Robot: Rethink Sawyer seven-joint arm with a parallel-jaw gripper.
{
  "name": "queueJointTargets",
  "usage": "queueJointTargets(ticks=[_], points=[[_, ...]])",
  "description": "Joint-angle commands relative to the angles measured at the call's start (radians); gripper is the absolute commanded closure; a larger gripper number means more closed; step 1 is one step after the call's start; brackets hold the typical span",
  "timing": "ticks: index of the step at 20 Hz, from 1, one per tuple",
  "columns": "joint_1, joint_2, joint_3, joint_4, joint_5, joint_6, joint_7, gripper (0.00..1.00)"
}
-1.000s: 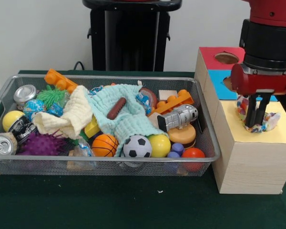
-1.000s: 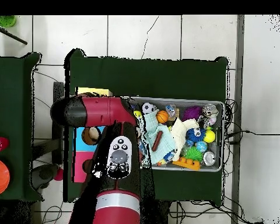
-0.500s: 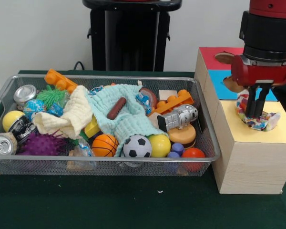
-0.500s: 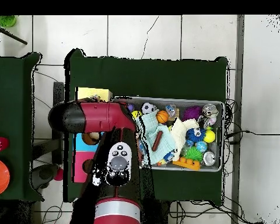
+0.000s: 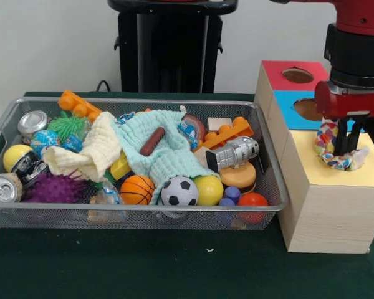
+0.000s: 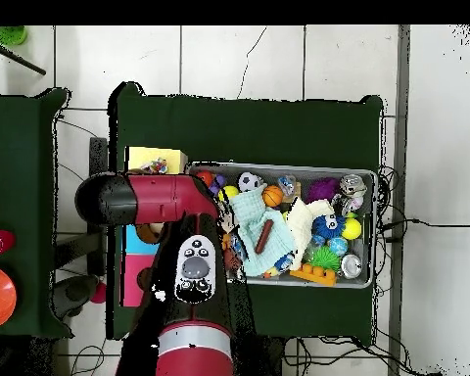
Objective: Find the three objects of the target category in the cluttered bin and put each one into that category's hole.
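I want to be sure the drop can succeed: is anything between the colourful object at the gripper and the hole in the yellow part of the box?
Nothing visible blocks it. The colourful object is held in the gripper, already partly down in the hole in the yellow top.

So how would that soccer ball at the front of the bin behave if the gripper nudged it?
The soccer ball is round, so it would probably roll. It sits wedged between the basketball and a yellow ball, so it likely would not travel far. It looks small, probably light.
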Motion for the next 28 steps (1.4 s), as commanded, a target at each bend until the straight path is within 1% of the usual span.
queueJointTargets(ticks=[1, 3, 5, 9, 12, 14, 21, 23, 24, 28], points=[[-0.017, 0.089, 0.123, 0.065, 0.055, -0.008, 0.176, 1.0], [-0.012, 0.099, 0.117, 0.052, 0.049, 0.007, 0.166, 1.0], [-0.005, 0.115, 0.098, 0.043, 0.038, 0.0, 0.163, 1.0], [0.026, 0.176, 0.023, -0.005, -0.017, -0.067, 0.164, 1.0], [0.029, 0.223, -0.003, -0.031, -0.039, -0.121, 0.155, 1.0], [0.027, 0.251, -0.011, -0.05, -0.047, -0.147, 0.14, 1.0], [-0.001, 0.286, 0.009, -0.088, -0.058, -0.162, 0.08, 1.0], [-0.004, 0.282, 0.009, -0.093, -0.061, -0.149, 0.072, 1.0], [-0.005, 0.268, 0.009, -0.085, -0.058, -0.13, 0.074, 1.0], [-0.022, 0.163, 0.032, -0.028, -0.043, -0.005, 0.046, 1.0]])
